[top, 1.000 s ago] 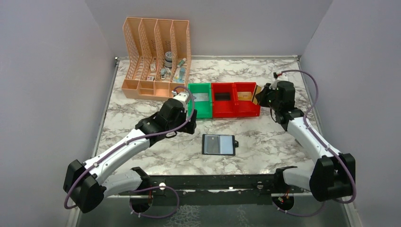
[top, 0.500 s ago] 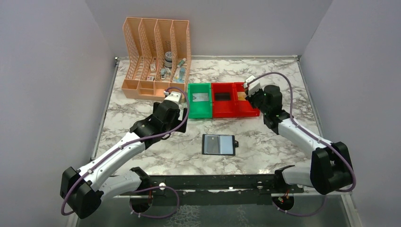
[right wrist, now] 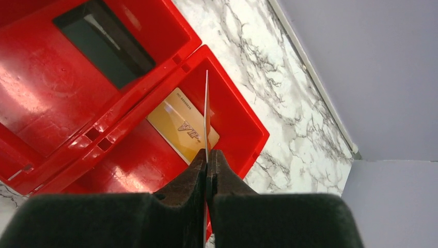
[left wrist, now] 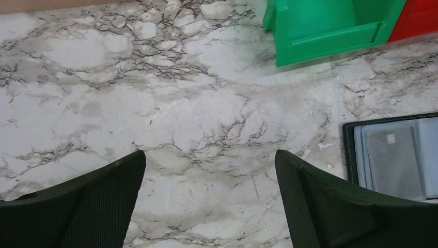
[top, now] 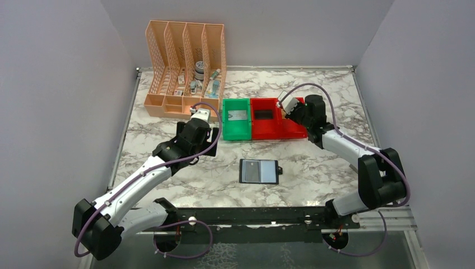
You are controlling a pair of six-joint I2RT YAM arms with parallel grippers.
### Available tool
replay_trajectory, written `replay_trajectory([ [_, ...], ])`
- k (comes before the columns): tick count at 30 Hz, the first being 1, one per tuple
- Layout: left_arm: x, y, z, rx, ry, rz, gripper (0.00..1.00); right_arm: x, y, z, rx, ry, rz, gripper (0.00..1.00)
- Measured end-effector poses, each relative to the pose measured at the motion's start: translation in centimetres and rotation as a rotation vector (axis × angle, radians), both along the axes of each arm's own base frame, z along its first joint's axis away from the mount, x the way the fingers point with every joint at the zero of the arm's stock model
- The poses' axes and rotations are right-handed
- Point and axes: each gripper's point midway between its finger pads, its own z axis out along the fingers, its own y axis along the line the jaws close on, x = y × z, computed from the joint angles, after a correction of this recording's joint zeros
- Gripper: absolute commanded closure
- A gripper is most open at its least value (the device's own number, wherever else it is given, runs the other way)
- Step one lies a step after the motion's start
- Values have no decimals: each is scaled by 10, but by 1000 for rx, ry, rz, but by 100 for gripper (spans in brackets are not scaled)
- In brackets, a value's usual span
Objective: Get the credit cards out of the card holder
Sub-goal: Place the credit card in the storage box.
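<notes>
The marble table (top: 168,185) carries a peach lattice file organizer (top: 185,67) at the far left, with small items in its right compartments. Just to its right, three bins stand in a row, touching: a green bin (top: 236,133), a middle red bin (top: 264,134) and a right red bin (top: 295,133).

The card holder (top: 258,171) lies open and flat near the middle of the table, nearer than the bins and well apart from both arms. The left wrist view shows that a grey card (left wrist: 393,160) sits under a clear pocket in its left half.

The left gripper (left wrist: 209,155) hovers over bare marble, left of the card holder, with its jaws spread wide and nothing between them.

The right gripper (right wrist: 206,155) is over the right red bin, and its jaws are pinched on a thin card (right wrist: 206,108), seen edge-on. Only the right wrist view shows a gold card (right wrist: 181,124) lying flat on the floor of this bin. The middle red bin holds a dark rectangle (right wrist: 103,36), and the green bin holds a pale card (top: 240,115)
</notes>
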Motion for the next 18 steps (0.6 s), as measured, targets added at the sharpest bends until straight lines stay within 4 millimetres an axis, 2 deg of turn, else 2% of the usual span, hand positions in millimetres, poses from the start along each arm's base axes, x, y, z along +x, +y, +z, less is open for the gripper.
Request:
replay_trajectory([
  [8,0,1,0,3,-2,3,1,5,-11,-15,-67,22,15,99],
  [18,0,1,2,2,-7,5,1,12,-12,-38,-147,43,74,99],
])
